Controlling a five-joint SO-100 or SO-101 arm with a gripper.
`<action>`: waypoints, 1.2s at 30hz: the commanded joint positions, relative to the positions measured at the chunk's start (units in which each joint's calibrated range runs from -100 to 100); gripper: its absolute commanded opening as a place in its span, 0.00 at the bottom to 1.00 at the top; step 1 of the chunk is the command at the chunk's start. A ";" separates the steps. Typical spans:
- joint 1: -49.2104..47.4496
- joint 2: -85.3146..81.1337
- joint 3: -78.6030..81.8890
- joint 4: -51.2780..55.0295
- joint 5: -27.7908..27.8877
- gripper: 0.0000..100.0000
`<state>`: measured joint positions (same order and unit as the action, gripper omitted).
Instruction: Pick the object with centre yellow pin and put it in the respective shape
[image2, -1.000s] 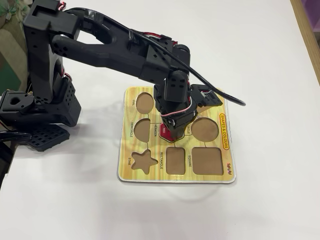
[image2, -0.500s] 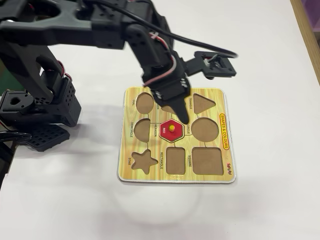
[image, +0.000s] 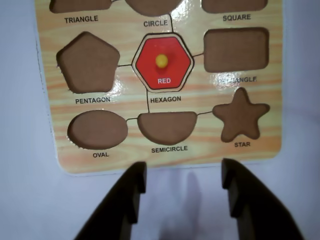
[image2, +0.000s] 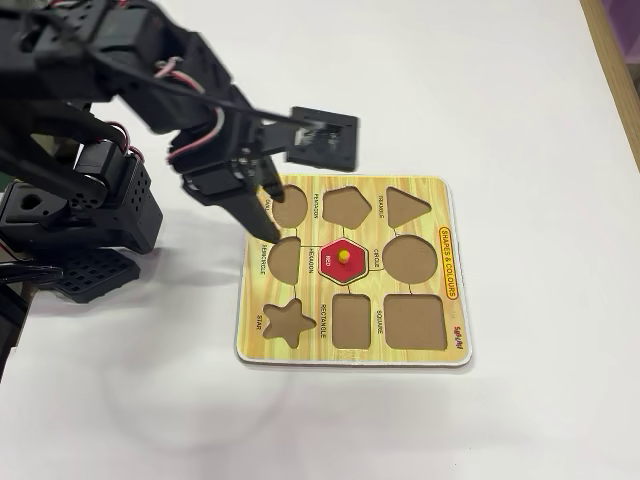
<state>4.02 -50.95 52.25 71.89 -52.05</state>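
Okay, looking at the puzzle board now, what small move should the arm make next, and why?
Probably lift clear: the red hexagon piece already sits flush in its hexagon slot on the board, and the gripper is open, empty, hanging off the board's edge.

Hobby or lab bench — plain white tabletop (image2: 520, 110); wooden edge (image2: 612, 60) at corner

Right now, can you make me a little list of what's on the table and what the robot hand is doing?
Board: wooden shape puzzle board on a white table
Piece in place: red hexagon piece with yellow centre pin, seated in the hexagon slot
Empty slots: pentagon, oval, semicircle, star, rectangle, triangle, circle, square
Hand: black robot hand, open, holding nothing, above the board's oval-side edge
Loose pieces: none in view
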 joint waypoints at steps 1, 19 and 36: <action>0.27 -12.57 7.73 -0.68 -1.45 0.18; -0.21 -47.13 43.88 -0.59 -5.63 0.18; -0.02 -46.21 46.40 0.36 -5.06 0.18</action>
<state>4.02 -98.11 98.29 72.07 -57.46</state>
